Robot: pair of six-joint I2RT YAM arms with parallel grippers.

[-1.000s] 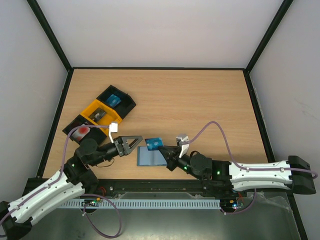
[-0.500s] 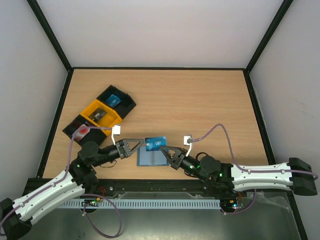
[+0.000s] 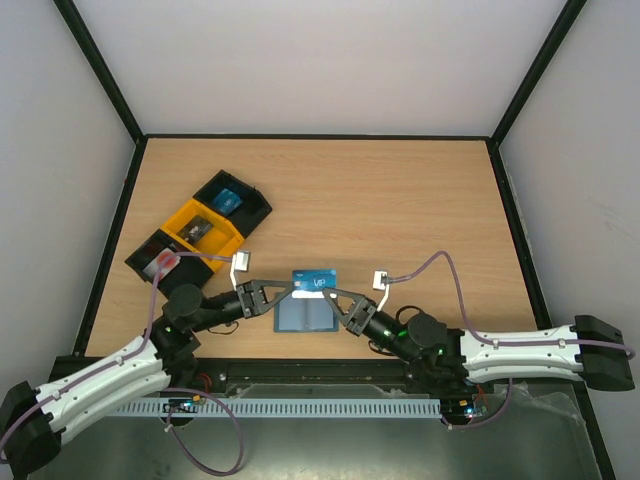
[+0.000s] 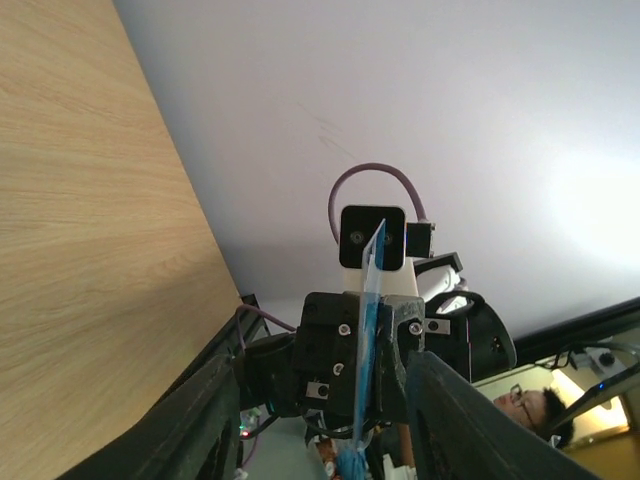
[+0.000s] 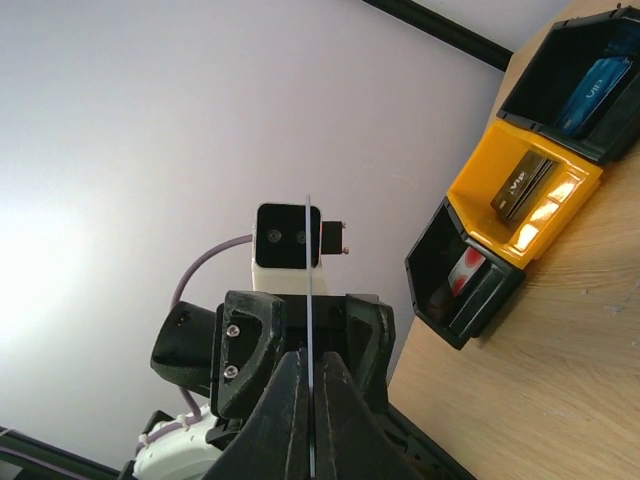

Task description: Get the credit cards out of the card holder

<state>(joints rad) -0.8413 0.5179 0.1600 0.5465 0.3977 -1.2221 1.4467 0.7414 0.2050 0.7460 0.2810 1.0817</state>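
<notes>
Wood, plastic and soft cloth
Matt wood-grain table (image 3: 400,210); glossy blue plastic card (image 3: 314,282); soft matt wallet (image 3: 303,316); smooth, shiny plastic trays (image 5: 475,190).

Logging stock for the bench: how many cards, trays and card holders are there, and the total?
Cards: 4 (held blue card, binned blue card, dark card, red-marked card)
Trays: 3 (far black tray, yellow tray, near black tray)
Card holder: 1
Total: 8

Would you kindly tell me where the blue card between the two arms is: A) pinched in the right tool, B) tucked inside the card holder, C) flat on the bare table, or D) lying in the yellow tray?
A: the blue card stands edge-on between the closed fingers of the right tool, lifted above the card holder.
</notes>
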